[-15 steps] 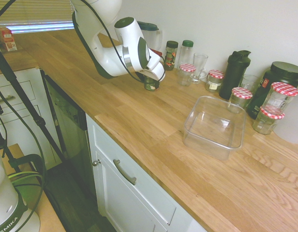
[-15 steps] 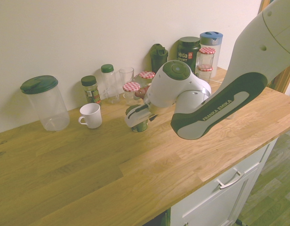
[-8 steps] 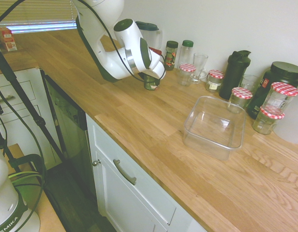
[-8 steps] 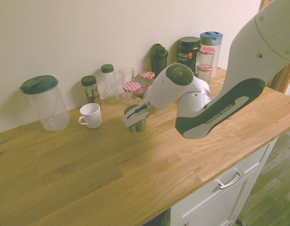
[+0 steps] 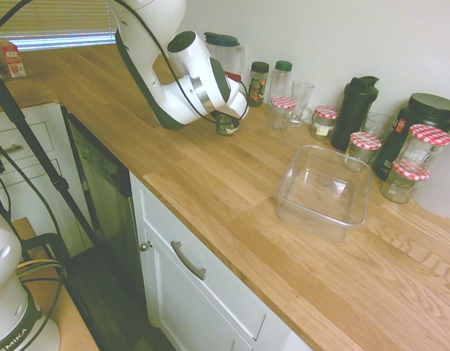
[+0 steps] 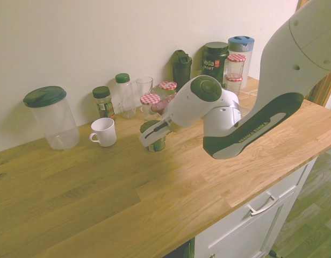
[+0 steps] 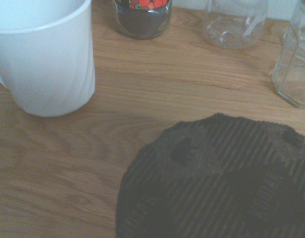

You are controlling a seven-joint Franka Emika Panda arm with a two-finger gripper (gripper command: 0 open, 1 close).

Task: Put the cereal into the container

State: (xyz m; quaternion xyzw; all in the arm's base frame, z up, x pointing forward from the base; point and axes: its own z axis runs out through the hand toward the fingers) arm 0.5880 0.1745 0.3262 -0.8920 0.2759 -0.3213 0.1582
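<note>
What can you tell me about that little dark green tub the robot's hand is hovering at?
The cereal is a small, squat, dark green tub standing upright on the wooden counter, a little way in front of the white mug and the jars with checked lids. In the wrist view its top looks dark and ribbed, with a few dents. The gripper sits right over it, covering much of it; I cannot tell whether the fingers touch it.

- Oak worktop (image 5: pixel 210 175) runs along a plain white wall (image 5: pixel 342 36).
- White cabinets (image 5: pixel 203 292) below it.
- Window blind (image 5: pixel 50 18) at the worktop's far end.
</note>
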